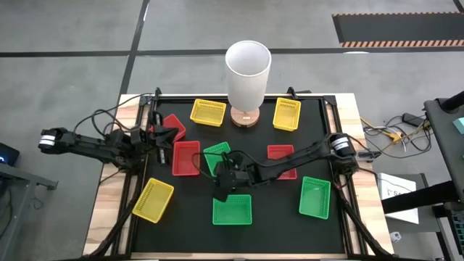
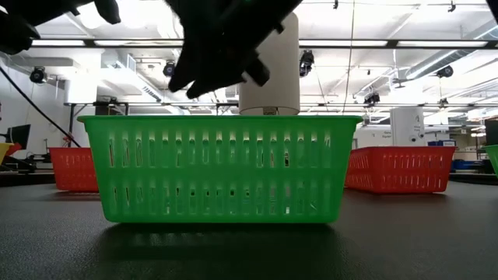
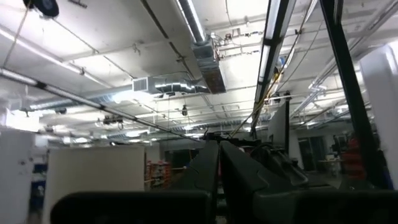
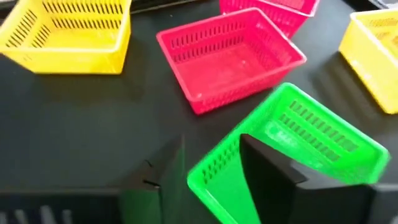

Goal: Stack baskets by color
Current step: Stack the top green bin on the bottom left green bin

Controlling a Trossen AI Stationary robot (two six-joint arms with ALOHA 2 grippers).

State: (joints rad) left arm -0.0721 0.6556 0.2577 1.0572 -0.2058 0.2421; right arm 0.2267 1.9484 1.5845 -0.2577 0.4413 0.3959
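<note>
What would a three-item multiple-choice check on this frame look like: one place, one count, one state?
1. Where is the white cylinder?
A. At the far edge, between two yellow baskets
B. In the near left corner
C. In the near right corner

2. How many green baskets show?
A. One
B. Two
C. Three

3. What is the right hand doing?
A. Shut on nothing
B. Open, its fingers either side of one wall of a tilted green basket
C. Lifting a yellow one

Key: 1 A, the high view shows a yellow one on each side of it. 2 C, three show in the high view. 3 B, the right wrist view shows the wall in the gap.

The left hand waits shut by a red basket.
</note>
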